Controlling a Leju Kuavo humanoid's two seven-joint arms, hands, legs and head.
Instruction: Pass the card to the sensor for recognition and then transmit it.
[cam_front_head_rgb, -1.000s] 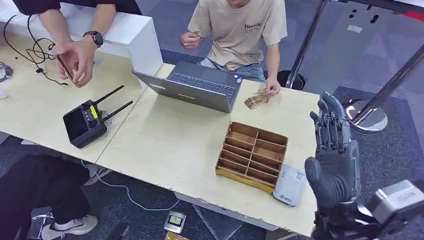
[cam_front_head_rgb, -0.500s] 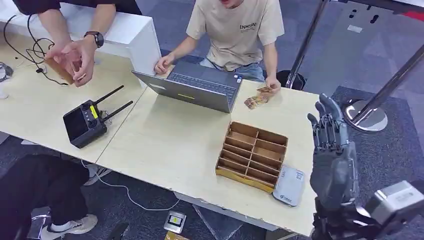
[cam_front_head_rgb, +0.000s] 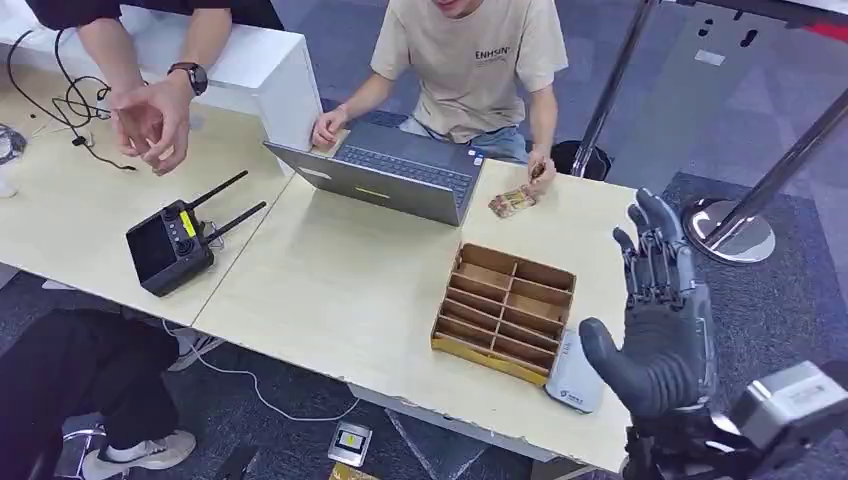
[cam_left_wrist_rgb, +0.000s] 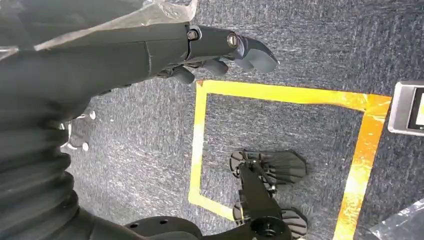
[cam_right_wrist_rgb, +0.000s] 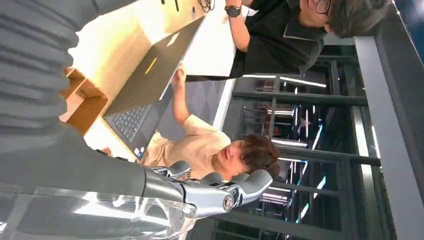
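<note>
My right hand is raised over the table's right edge, palm up toward my head, fingers spread and holding nothing. Its fingers stretch out straight in the right wrist view. Just left of it, on the table's near right corner, lies the grey-white card sensor. A small stack of cards lies at the far edge by the laptop, with a seated person's hand at it. My left hand hangs over the carpet, holding nothing.
A wooden divided box stands beside the sensor. An open laptop sits in front of the seated person. A black controller with antennas lies at the left, near a second person's hands. Metal poles stand at the right.
My right hand has sunk a little and its thumb has swung out toward the sensor. The seated person has put one hand on the laptop; the other has shifted at the cards.
</note>
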